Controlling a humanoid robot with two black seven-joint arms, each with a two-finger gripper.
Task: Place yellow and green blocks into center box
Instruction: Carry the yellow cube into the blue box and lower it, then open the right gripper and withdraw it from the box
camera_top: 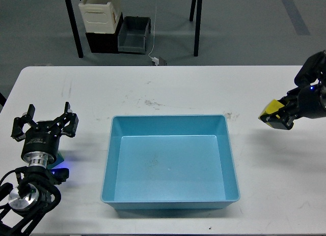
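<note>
Light-blue tray [170,165]: plastic look, smooth, semi-gloss; soft sheen along rim and sloped walls, faint scuff marks on floor.
Table [153,88]: white, matt, smooth top; grey smudges and scratches near centre.
Left gripper [45,124]: matt black fingers, plastic or coated look; wrist below carries a bright polished metal ring and disc.
Right gripper [275,115]: matt black housing, closed around yellow block [272,107]; block face plain, smooth, bright.
Floor [244,32]: grey, dull, finely textured.
Cream-white container [99,12] and grey bin [134,35]: moulded plastic look, low sheen.
Table legs [74,25] behind: black, smooth, metal-like.
</note>
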